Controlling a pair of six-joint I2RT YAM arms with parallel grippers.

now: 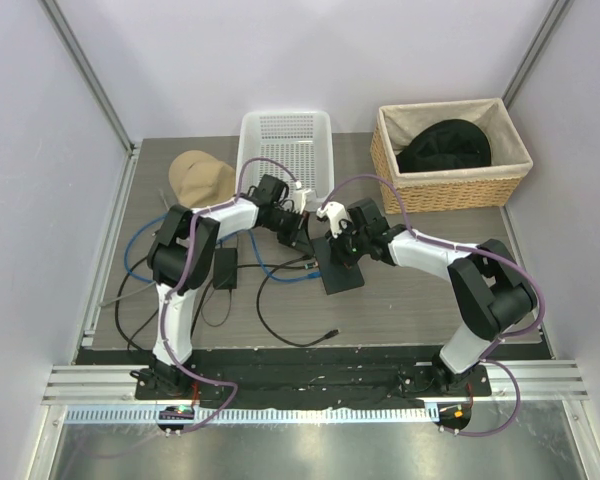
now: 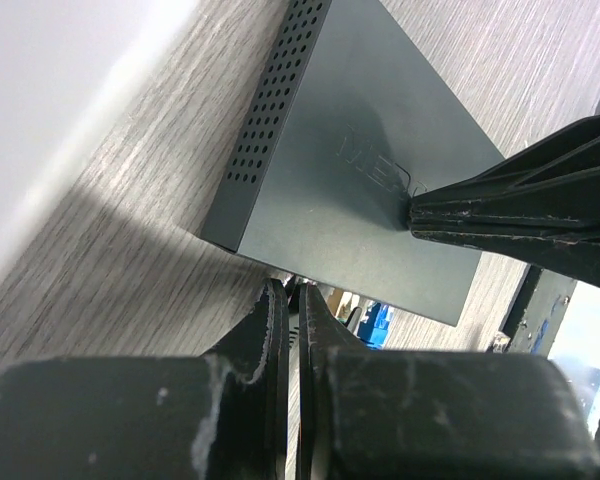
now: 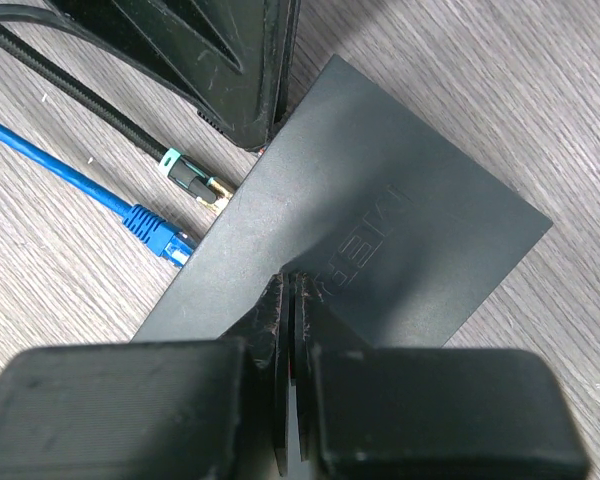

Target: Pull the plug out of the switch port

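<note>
The switch (image 1: pixel 343 276) (image 3: pixel 400 210) (image 2: pixel 350 140) is a flat matte-black box lying on the table. My right gripper (image 3: pixel 298 282) (image 1: pixel 338 250) is shut, with its tips resting on the switch's top face. A blue plug (image 3: pixel 163 236) (image 2: pixel 376 326) on a blue cable meets the switch's long edge. Beside it is a gold-and-teal plug (image 3: pixel 194 183) on a black cord. My left gripper (image 2: pixel 293 292) (image 1: pixel 302 238) is shut at that same edge, near the corner. I cannot see whether anything is pinched between its fingers (image 3: pixel 242 80).
A white slatted basket (image 1: pixel 285 140) stands at the back, with a tan cap (image 1: pixel 200 178) to its left. At the back right is a wicker basket (image 1: pixel 450 185) holding a black cap. A black adapter brick (image 1: pixel 225 268) and loose cords (image 1: pixel 280 325) lie left of the switch.
</note>
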